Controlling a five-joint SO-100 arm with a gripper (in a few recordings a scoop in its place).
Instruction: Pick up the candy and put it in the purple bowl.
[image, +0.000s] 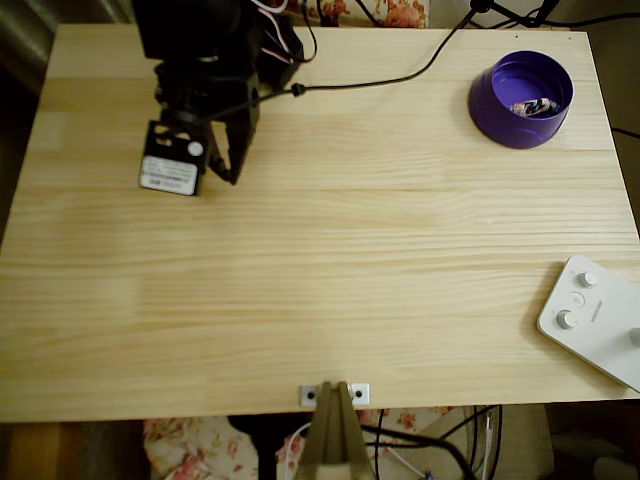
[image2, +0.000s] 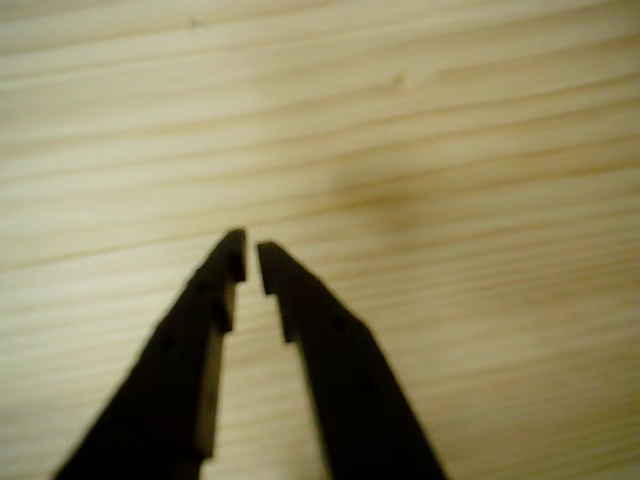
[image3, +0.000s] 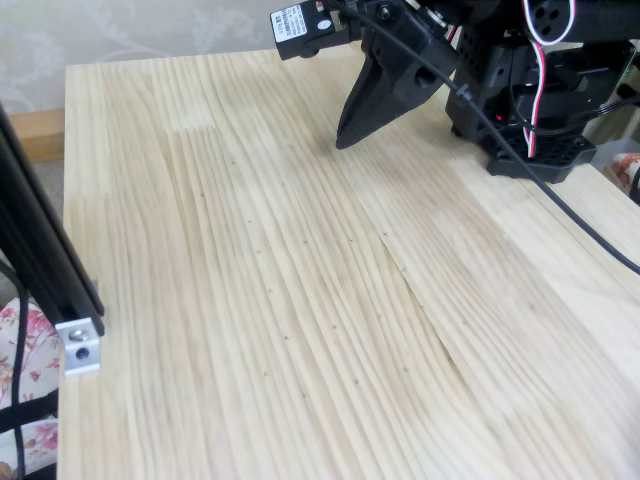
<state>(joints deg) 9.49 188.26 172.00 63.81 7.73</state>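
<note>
Inside purple bowl (image: 521, 101): candy (image: 531, 107); gripper (image2: 251, 257) nearly closed, empty.

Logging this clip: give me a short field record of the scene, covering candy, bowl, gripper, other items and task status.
candy: lying inside the bowl
bowl: purple, upright, at the table's upper right in the overhead view
gripper: at the table's upper left in the overhead view, away from the bowl, fingertips nearly together with a narrow gap, nothing between them
other items: white box with knobs at the lower right table edge
task status: candy appears placed
</note>
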